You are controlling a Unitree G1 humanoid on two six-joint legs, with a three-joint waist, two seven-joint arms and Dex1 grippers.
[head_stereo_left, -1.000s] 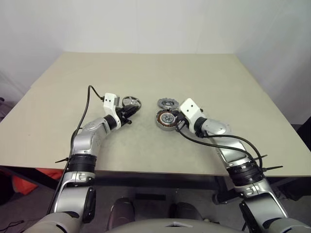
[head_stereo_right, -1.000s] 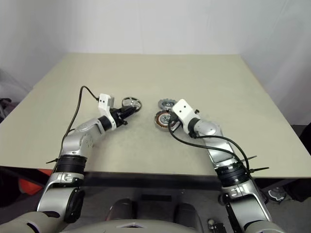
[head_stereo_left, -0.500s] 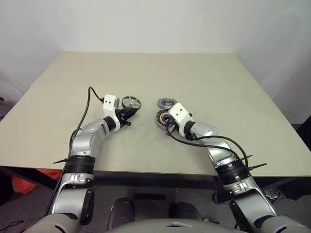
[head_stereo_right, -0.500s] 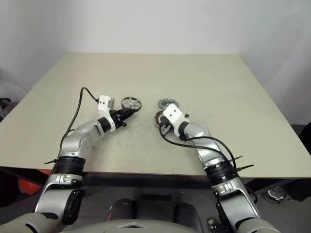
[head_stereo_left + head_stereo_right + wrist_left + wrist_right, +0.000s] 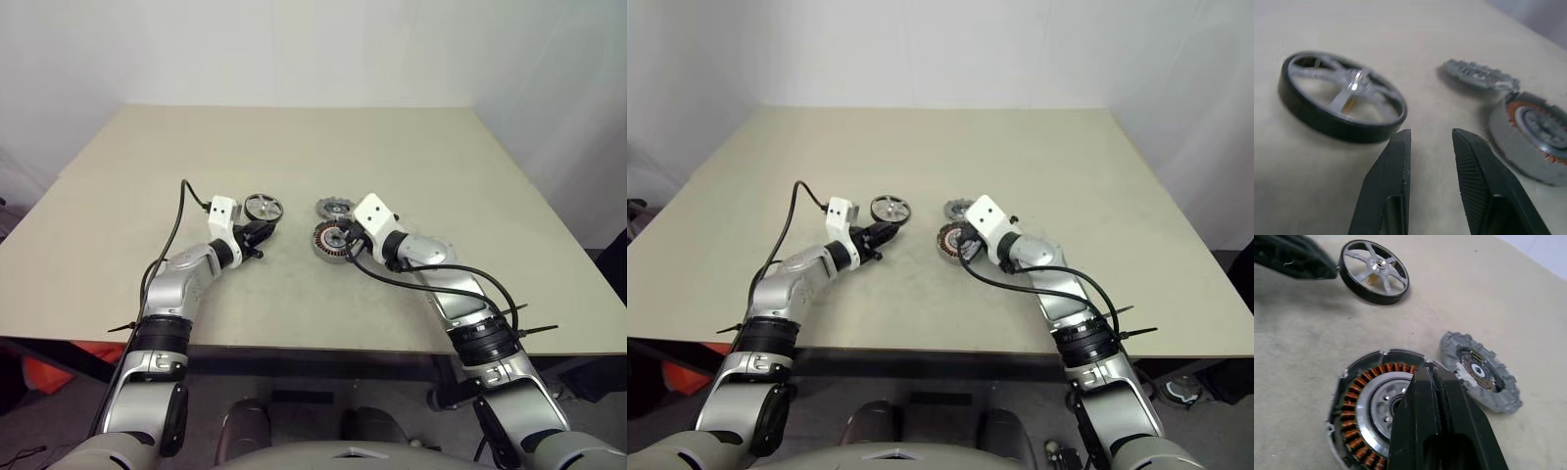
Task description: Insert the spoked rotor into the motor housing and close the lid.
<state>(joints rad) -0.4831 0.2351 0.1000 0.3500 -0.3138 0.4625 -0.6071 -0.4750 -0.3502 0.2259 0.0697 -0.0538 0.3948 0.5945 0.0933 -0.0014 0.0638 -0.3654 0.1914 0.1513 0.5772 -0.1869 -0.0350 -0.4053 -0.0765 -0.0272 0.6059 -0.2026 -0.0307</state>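
Observation:
The spoked rotor lies flat on the table, black rim and silver spokes up. My left gripper is open just short of it, with nothing between its fingers. The motor housing sits to the right, its copper windings showing. My right gripper is shut and empty, its tips over the housing's far right edge. The lid lies flat just beyond the housing, a small gap apart from it.
The beige table stretches bare behind and to both sides of the three parts. Black cables loop off both wrists. White walls close in the far side.
My right hand swung left half a second ago and has come back over the housing. The left gripper has hardly moved. The rotor, housing and lid stay in place.

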